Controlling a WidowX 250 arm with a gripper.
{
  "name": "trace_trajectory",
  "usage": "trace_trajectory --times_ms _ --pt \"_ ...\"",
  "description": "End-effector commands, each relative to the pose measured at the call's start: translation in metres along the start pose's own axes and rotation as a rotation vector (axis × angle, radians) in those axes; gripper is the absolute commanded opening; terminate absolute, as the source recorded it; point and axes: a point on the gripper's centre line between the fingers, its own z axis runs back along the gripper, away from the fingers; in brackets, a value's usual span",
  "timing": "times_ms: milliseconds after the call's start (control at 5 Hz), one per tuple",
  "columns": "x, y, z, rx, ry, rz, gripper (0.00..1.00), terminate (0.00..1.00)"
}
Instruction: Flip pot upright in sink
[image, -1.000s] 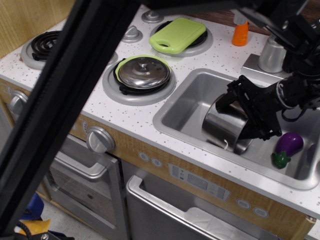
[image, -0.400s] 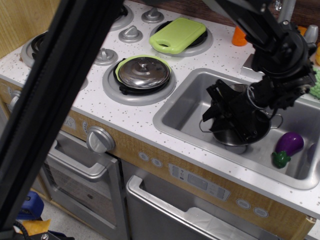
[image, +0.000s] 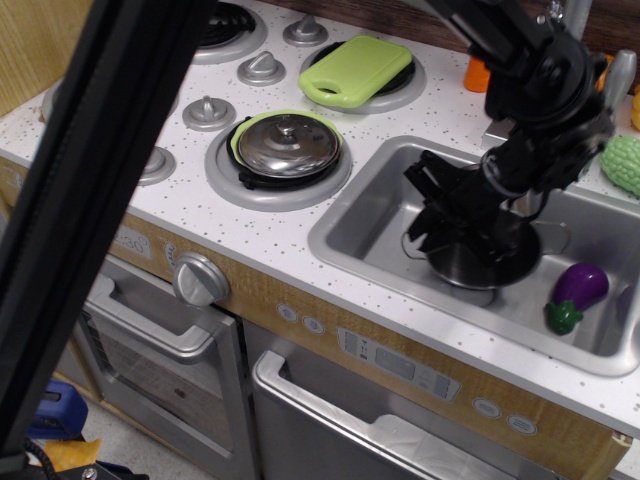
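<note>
The shiny steel pot (image: 502, 262) stands in the grey sink (image: 368, 215), right of its middle, mouth up and roughly level. A thin wire handle sticks out on its left. My black gripper (image: 452, 222) reaches down from the upper right onto the pot's left rim. Its fingers appear closed over the rim, and they hide part of the pot, but its near side shows.
A purple toy eggplant (image: 578, 290) lies in the sink just right of the pot. A domed steel lid (image: 288, 143) sits on a burner left of the sink. A green cutting board (image: 355, 68) and an orange item (image: 478, 72) are behind. A black bar (image: 90, 200) blocks the left foreground.
The pot has turned from lying tilted on its side to mouth up, and has settled lower and a little to the right in the sink. The gripper rotated with it.
</note>
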Motion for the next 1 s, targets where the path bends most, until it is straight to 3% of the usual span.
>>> trace_trajectory --times_ms 0,400,600,800 --pt "0.024 0.003 0.069 -0.118 -0.043 0.133 0.00 0.00" --pt "0.023 -0.007 0.099 -0.218 0.065 0.254 0.00 0.00" --pt "0.014 -0.003 0.093 -0.431 0.156 0.474 0.00 0.00" --pt "0.006 0.009 0.080 -0.515 0.198 0.544 0.00 0.00"
